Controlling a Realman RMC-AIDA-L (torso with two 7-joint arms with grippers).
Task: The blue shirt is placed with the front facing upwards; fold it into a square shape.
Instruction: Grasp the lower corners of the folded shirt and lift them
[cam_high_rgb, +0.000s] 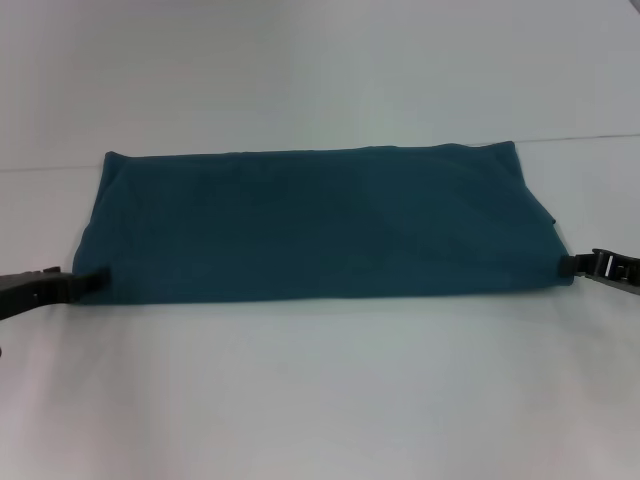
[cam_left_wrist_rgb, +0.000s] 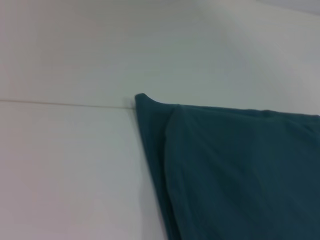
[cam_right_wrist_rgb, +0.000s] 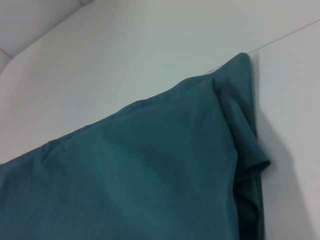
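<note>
The blue shirt (cam_high_rgb: 320, 225) lies across the middle of the white desk (cam_high_rgb: 320, 390) as a wide rectangle, plain side up, already folded along its length. The left gripper (cam_high_rgb: 88, 283) sits at its near left corner and the right gripper (cam_high_rgb: 572, 265) at its near right corner; whether the left has closed on cloth cannot be told, but the right most likely has. The next step is probably a fold across the width, which needs the layers kept together. A faint seam crosses the desk behind the shirt.

Folded blue shirt (cam_right_wrist_rgb: 150, 175) flat on white table (cam_right_wrist_rgb: 125, 55), layered sleeve edge bunched at one side
</note>
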